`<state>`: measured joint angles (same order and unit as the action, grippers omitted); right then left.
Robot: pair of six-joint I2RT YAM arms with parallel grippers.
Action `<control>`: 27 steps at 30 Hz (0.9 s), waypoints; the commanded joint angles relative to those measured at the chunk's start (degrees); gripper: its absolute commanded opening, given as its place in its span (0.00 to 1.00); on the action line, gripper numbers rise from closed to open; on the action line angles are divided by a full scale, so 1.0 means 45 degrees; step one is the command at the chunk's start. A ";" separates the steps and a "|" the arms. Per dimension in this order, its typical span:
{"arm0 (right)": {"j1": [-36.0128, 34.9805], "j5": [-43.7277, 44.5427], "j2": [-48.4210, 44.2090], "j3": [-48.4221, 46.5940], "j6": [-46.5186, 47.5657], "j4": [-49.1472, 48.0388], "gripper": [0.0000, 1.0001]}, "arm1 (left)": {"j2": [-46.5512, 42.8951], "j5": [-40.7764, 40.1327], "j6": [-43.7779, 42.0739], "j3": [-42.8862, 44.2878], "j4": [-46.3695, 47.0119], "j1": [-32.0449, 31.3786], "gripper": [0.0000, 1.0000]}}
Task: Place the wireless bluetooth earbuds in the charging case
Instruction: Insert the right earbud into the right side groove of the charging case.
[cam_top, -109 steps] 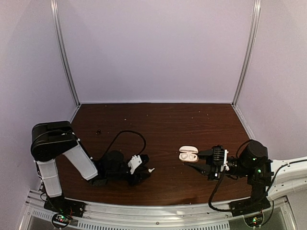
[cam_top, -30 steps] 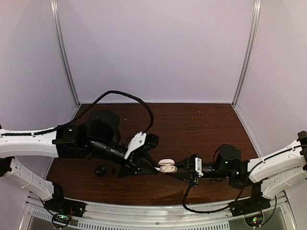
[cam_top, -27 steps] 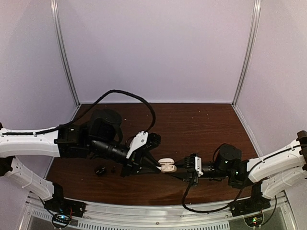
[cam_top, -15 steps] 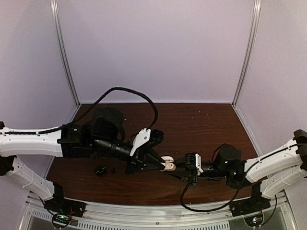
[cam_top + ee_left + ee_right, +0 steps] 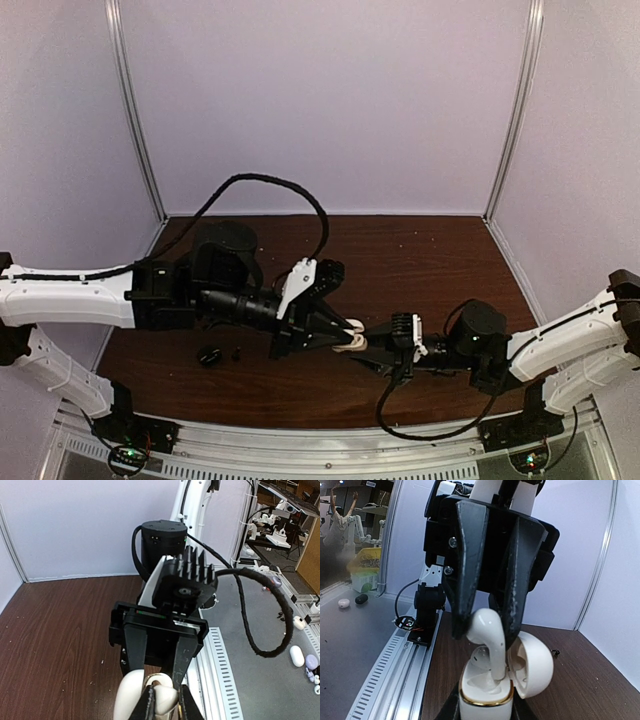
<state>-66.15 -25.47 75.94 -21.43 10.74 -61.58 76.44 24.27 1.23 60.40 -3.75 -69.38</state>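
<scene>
Earbud [image 5: 489,630], white, stands stem-down in the open case [image 5: 485,700]; its head sits above the gold rim, not flush. At far left on the table [image 5: 430,260], two small dark items [image 5: 210,355] lie beside the left arm, well apart from the work; their type cannot be told. A black cable [image 5: 270,185] arcs over that arm. Left gripper [image 5: 165,707] is clenched on the earbud's head, one finger on either side; these fingers [image 5: 470,570] hide most of the case in the top view. Case is at table centre, between the two grippers; its lid [image 5: 535,662] hangs open to the right in the right wrist view. Right gripper [image 5: 366,350] is clamped on the case's base, fingers touching the shell on both sides. Beyond the rail in the left wrist view, small white and lilac earbud cases and earbuds [image 5: 297,656] lie on a grey floor.
</scene>
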 commanded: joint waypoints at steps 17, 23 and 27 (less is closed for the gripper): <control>-0.0077 -0.0099 0.0543 -0.0413 -0.1047 -0.1857 0.00 | 0.0239 -0.0123 0.0301 -0.0160 0.1697 -0.0069 0.08; -0.0085 -0.0077 0.0471 -0.0374 -0.1147 -0.2026 0.00 | 0.0318 -0.0214 0.0331 -0.0236 0.1771 -0.0069 0.08; -0.0085 -0.0099 0.0352 -0.0393 -0.1240 -0.2226 0.00 | 0.0332 -0.0316 0.0360 -0.0312 0.1821 -0.0069 0.08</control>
<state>-66.24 -25.47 78.35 -22.04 6.57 -67.96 77.34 24.18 2.26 60.05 1.78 -69.60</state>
